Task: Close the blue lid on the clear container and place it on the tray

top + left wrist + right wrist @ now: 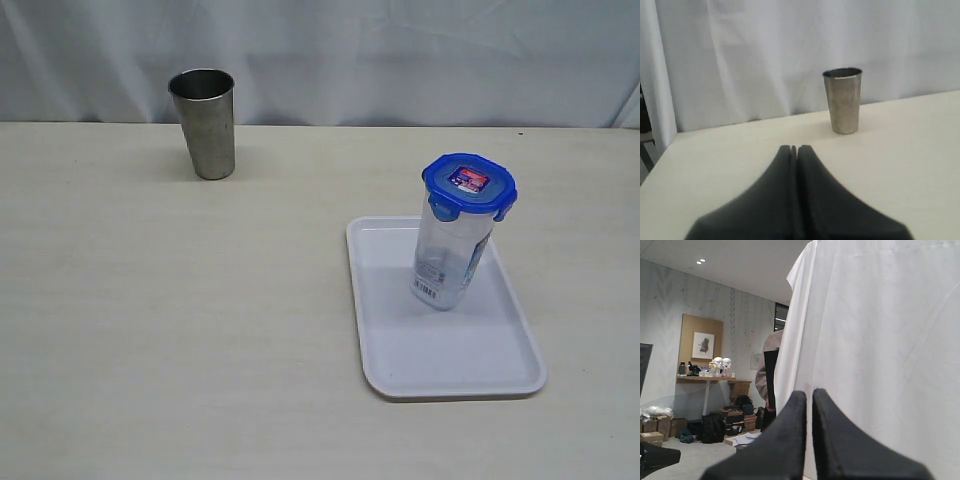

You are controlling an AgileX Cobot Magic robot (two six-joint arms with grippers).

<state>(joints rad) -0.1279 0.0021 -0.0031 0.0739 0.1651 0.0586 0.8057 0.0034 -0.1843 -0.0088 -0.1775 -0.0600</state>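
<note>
clear container (450, 255) unattended: left gripper (796, 147) closed, empty, facing the steel cup (842, 100) near the table's (150, 330) far edge; right gripper (809, 392) closed, empty, aimed off the table. capped by the blue lid (469, 185), the container stands on the tray's (400, 360) far half; tall and narrow, it could topple if an arm brushes it.

The blue lid (469, 185) carries a red-and-white sticker (469, 180), and the clear container (452, 250) shows a white barcode label (427, 291) (dark bars, too small to read). The tray (450, 365) is plain white and the steel cup (203, 125) dull brushed grey. The table (150, 320) is pale cream with faint grain, and the curtain (400, 60) is white.
</note>
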